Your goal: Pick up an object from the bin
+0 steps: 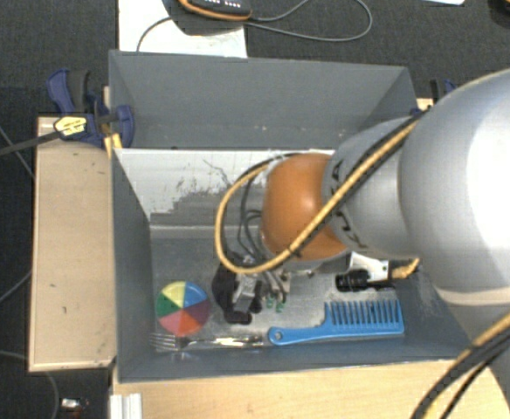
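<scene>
My gripper [248, 298] hangs low near the front of the bin, under the arm's orange cover. It is just right of a round disc [182, 308] with yellow, blue, green and red segments. A silver fork [210, 341] lies flat along the front wall, right below the gripper. A blue comb [342, 323] lies to the gripper's right, its handle pointing towards the fork. A dark lump sits at the gripper's left side; whether it is part of the gripper or a loose thing I cannot tell.
A small black-and-white item [360, 278] lies behind the comb, partly under the arm. The arm and its cables cover the middle and right of the bin. The bin's left and back floor is bare grey metal.
</scene>
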You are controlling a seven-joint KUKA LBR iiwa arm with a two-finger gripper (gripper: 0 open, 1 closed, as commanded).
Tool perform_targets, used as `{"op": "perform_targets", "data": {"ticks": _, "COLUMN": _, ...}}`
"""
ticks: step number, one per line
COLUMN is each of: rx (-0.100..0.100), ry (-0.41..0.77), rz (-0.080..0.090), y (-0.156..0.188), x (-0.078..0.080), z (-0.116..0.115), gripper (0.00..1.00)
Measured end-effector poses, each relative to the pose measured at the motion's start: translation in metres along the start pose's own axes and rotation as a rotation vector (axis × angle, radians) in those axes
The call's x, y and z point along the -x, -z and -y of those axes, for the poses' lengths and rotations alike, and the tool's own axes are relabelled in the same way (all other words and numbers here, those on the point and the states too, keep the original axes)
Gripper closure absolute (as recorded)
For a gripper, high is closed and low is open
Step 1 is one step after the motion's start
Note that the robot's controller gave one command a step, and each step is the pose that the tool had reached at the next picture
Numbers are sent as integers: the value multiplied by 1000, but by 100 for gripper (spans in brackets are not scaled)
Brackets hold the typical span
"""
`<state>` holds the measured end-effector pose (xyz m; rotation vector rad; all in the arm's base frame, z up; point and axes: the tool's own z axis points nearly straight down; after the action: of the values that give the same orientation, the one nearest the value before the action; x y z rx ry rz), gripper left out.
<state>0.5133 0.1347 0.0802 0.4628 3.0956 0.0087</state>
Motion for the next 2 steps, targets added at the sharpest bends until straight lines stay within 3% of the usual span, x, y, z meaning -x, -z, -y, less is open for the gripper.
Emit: {"op": "perform_targets", "data": {"ticks": 2, "rx": 1, "ry": -3, "rz": 1, "y": 19, "x": 0, "z": 0, "gripper": 100}}
